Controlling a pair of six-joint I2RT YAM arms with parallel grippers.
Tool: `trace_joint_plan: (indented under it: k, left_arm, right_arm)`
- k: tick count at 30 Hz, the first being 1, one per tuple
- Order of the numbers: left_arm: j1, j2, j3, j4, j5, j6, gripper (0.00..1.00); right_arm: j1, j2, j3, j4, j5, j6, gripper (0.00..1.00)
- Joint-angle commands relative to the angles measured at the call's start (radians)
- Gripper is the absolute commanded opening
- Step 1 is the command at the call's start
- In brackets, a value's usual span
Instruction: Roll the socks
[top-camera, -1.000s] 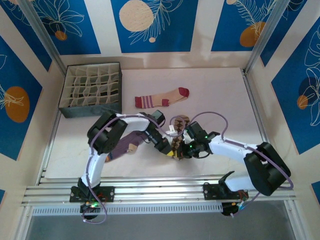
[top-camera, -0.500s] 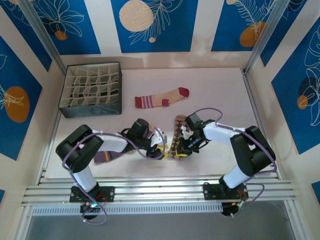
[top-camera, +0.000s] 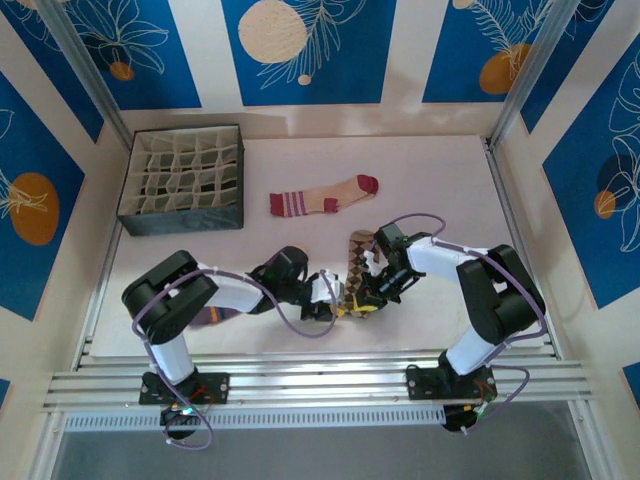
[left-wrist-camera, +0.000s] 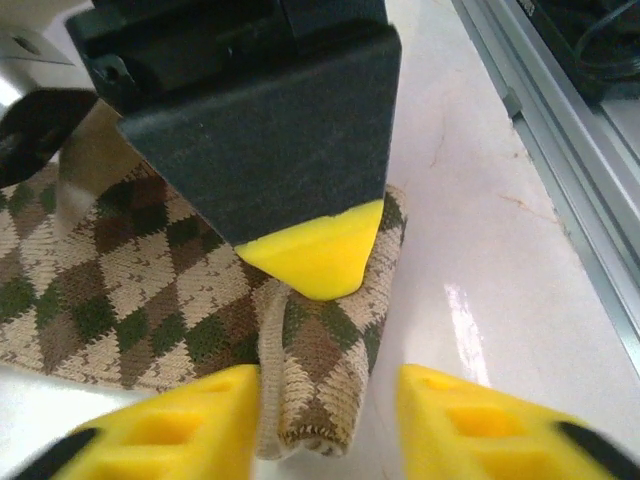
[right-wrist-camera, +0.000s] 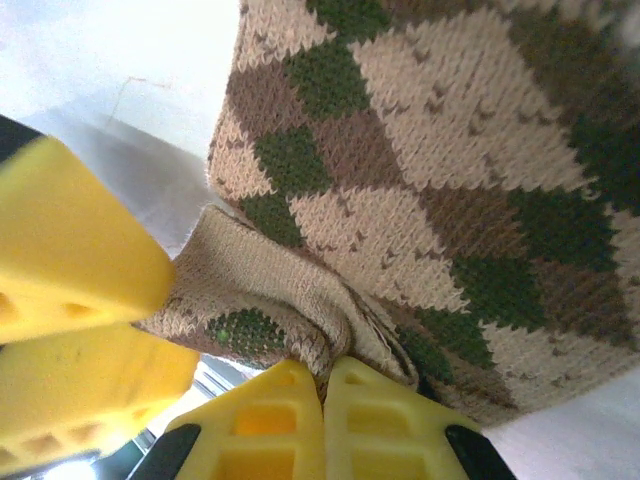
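The brown-tan argyle sock (top-camera: 357, 262) lies flat near the desk (top-camera: 450, 180) front, its bunched end pinched tight in the right gripper (right-wrist-camera: 325, 395) jaws, while the left gripper (left-wrist-camera: 320, 425) jaws stand parted astride it.

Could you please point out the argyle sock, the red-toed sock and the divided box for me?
argyle sock (top-camera: 359, 243), top external view, far flat end.
red-toed sock (top-camera: 325, 196), top external view, tan middle.
divided box (top-camera: 180, 221), top external view, near outer wall.
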Motion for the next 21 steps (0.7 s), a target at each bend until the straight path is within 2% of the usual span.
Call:
trace_joint_plan:
  k: [1, 3, 5, 8, 10, 15, 21]
  left_arm:
    - [-0.008, 0.023, 0.038, -0.019, 0.049, -0.001, 0.14]
    - [-0.007, 0.03, 0.054, -0.047, 0.059, -0.017, 0.02]
    - [-0.008, 0.034, 0.065, -0.072, 0.067, -0.031, 0.0]
    - [-0.005, 0.035, 0.086, -0.118, 0.079, -0.068, 0.0]
    - [0.001, 0.045, 0.12, -0.172, 0.088, -0.112, 0.0]
    - [0.028, 0.11, 0.241, -0.336, 0.14, -0.24, 0.0]
    - [0.058, 0.17, 0.341, -0.456, 0.147, -0.363, 0.0]
  right_arm:
    - [-0.007, 0.003, 0.011, -0.038, -0.026, -0.029, 0.0]
    - [-0.007, -0.007, 0.006, -0.029, -0.035, -0.032, 0.01]
    - [-0.006, -0.03, -0.001, -0.018, -0.029, -0.029, 0.09]
    - [-0.011, -0.081, -0.026, 0.006, 0.006, -0.01, 0.35]
    - [-0.021, -0.114, -0.053, 0.029, 0.017, 0.008, 0.44]
    - [-0.052, -0.207, -0.123, 0.071, 0.048, 0.049, 0.46]
    - [-0.061, -0.251, -0.164, 0.085, 0.077, 0.064, 0.46]
